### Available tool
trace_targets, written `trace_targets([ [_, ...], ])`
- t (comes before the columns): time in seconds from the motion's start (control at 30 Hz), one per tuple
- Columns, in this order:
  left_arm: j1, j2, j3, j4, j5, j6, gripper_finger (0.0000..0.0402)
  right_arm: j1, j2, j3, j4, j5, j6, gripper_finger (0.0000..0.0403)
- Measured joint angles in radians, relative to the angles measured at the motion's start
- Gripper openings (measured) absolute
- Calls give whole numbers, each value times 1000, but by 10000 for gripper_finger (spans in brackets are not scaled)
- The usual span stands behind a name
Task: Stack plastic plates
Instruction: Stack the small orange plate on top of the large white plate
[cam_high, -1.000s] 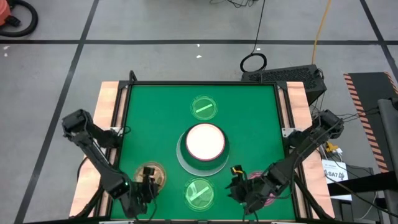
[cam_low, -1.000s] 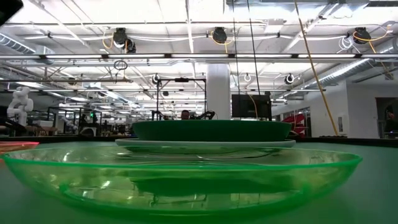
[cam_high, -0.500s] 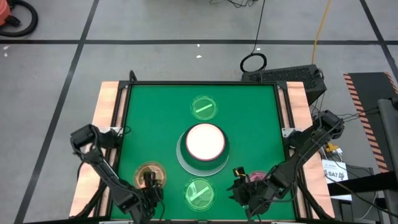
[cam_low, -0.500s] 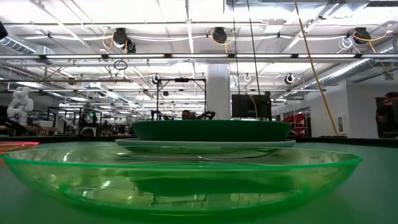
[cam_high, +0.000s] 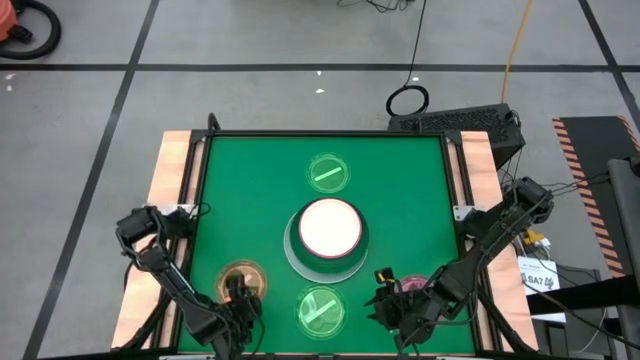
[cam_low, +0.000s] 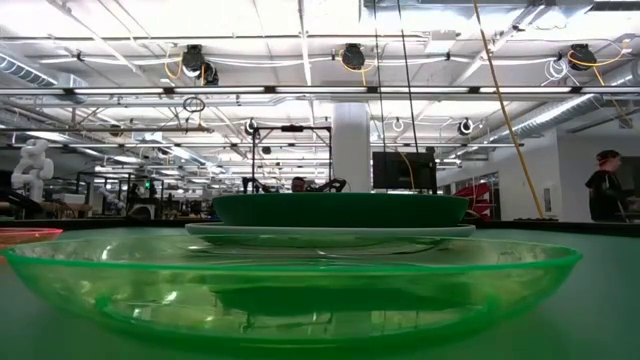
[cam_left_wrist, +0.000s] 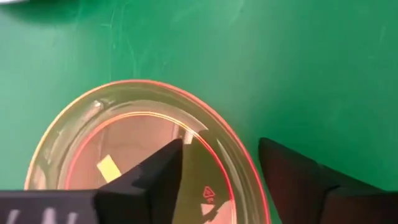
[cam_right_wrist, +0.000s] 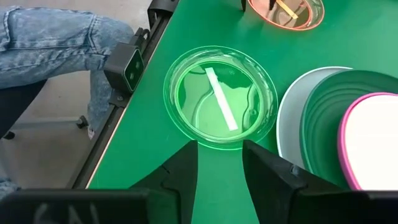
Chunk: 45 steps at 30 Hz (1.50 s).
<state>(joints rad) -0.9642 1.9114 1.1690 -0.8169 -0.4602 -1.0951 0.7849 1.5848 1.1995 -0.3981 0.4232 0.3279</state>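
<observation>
A stack (cam_high: 330, 235) stands at mid-table: a pale mint-white plate (cam_high: 292, 258) at the bottom, then dark green, bright pink and cream (cam_high: 330, 227) on top. One translucent green plate (cam_high: 328, 172) lies far, another (cam_high: 320, 310) near. My left gripper (cam_high: 238, 298) is open over the orange plate (cam_high: 240, 280); its fingers straddle the plate's rim (cam_left_wrist: 230, 140). My right gripper (cam_high: 385, 303) is open between the near green plate (cam_right_wrist: 221, 96) and the pink striped plate (cam_high: 412, 288), which the right arm partly covers. My left gripper (cam_left_wrist: 221, 149) comes down from above with one finger (cam_left_wrist: 158, 177) over the orange plate's inside and the other (cam_left_wrist: 292, 180) outside its rim. I cannot tell whether either finger touches the plate, which lies flat on the mat.
The green mat (cam_high: 230, 190) has raised wooden side rails (cam_high: 170, 170). A person's legs in jeans (cam_right_wrist: 50, 43) are beside the table's near edge, by the low camera (cam_right_wrist: 127, 65). In the low view the near green plate (cam_low: 290, 290) fills the foreground, with the stack (cam_low: 340, 212) behind it.
My left arm has folded lower, and its gripper has shifted slightly toward the table's near edge over the orange plate. The plates have stayed where they were.
</observation>
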Motion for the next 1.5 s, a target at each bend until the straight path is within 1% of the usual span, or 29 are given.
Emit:
trace_targets([
  [0.23, -2, 6, 0, 7, 2, -11, 142, 0, 0, 0, -5, 0, 0, 118],
  [0.5, -3, 6, 0, -5, 4, 42, 53, 0, 0, 0, -6, 0, 0, 118],
  [0.6, -3, 6, 0, -5, 4, 54, 26, 0, 0, 0, -6, 1, -3, 118],
  [0.67, 0, 6, 0, -5, 4, 74, 11, 0, 0, 0, -7, 25, -7, 118],
  [0.8, 11, 6, 1, -5, 4, 108, 7, 0, 0, 0, -6, 70, -7, 118],
  [0.9, 17, 6, 36, -51, 5, 125, 7, 0, 0, 0, -7, 74, -7, 118],
  [1.03, 18, 6, 135, -180, 1, 164, 7, 0, 0, 0, -7, 74, -7, 118],
  [1.2, 16, 6, 289, -332, -42, 232, 7, 0, 0, 0, -10, 74, -7, 118],
  [1.3, 17, 6, 373, -400, -72, 310, 7, 0, 0, 0, -15, 74, -1, 118],
  [1.5, 28, 6, 505, -498, -178, 531, 6, 0, 0, 0, -25, 74, 0, 118],
])
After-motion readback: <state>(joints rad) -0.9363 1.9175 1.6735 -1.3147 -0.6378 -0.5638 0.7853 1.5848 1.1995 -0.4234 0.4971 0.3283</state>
